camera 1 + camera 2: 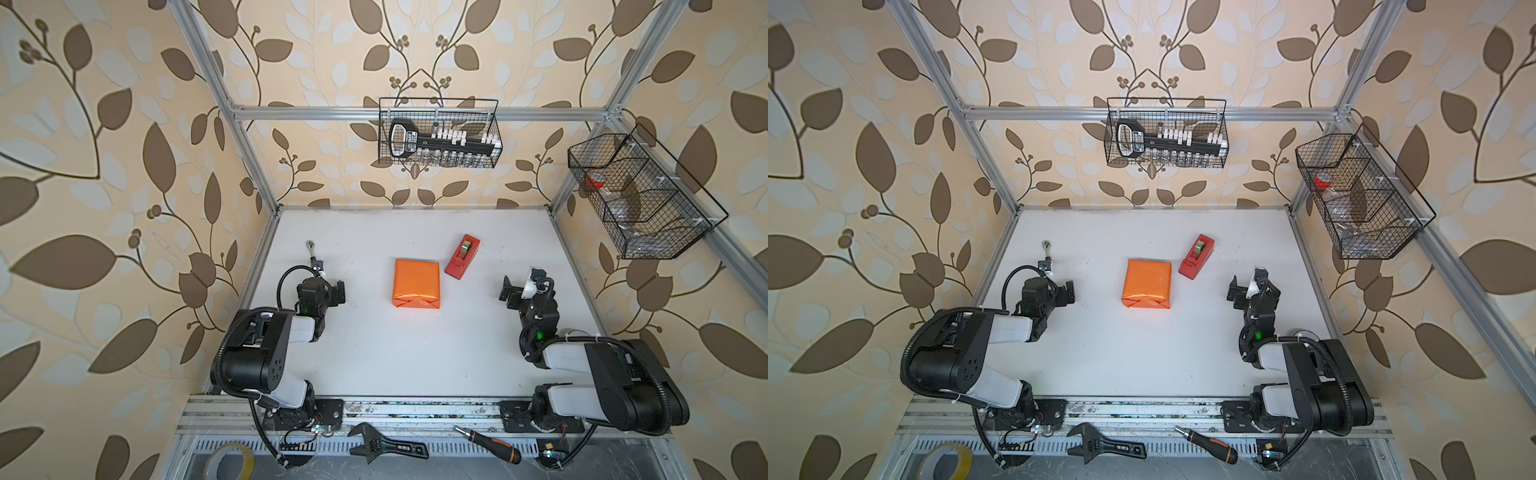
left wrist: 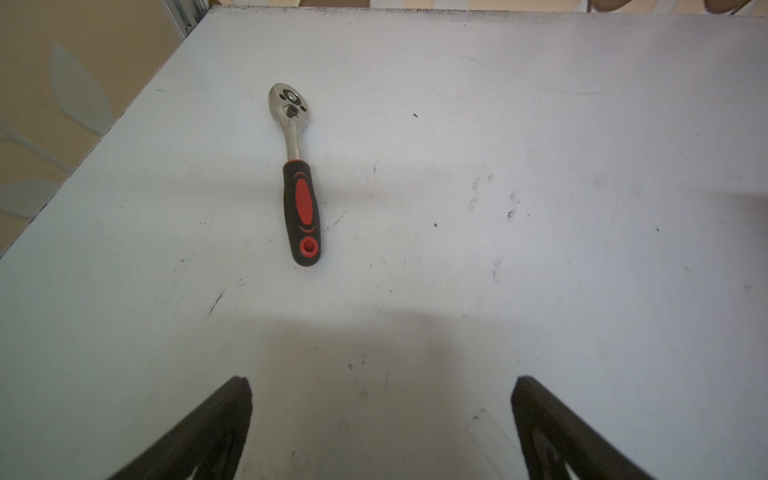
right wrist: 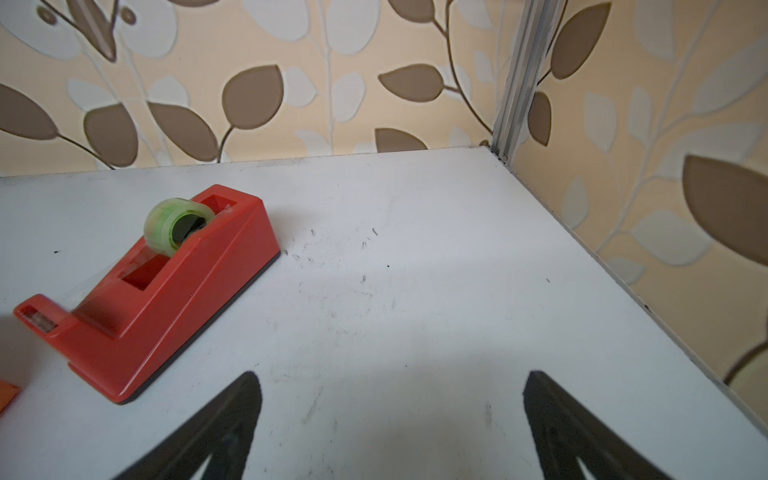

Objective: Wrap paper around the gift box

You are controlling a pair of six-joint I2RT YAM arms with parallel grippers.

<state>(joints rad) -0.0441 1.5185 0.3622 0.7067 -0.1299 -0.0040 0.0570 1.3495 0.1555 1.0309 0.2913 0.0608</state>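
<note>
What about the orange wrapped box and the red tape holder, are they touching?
Apart. The right wrist view shows a strip of bare table between the corner of the wrapped box and the tape holder. Both top views show a thin gap too.

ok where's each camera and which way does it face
Top view: high over the front, looking down on the white tabletop; left arm, right arm, glossy orange paper parcel between.
Top view: alongside, same aim, near-identical; red wedge-shaped plastic tape dispenser.
Left wrist: on that arm, facing the back-left corner; chrome ratchet wrench, black-and-red handle; open left gripper.
Right wrist: on that arm, facing the back-right corner; dispenser; open right gripper.
Shared: wrench, left wrist and top views; dispenser, right wrist and top views.
</note>
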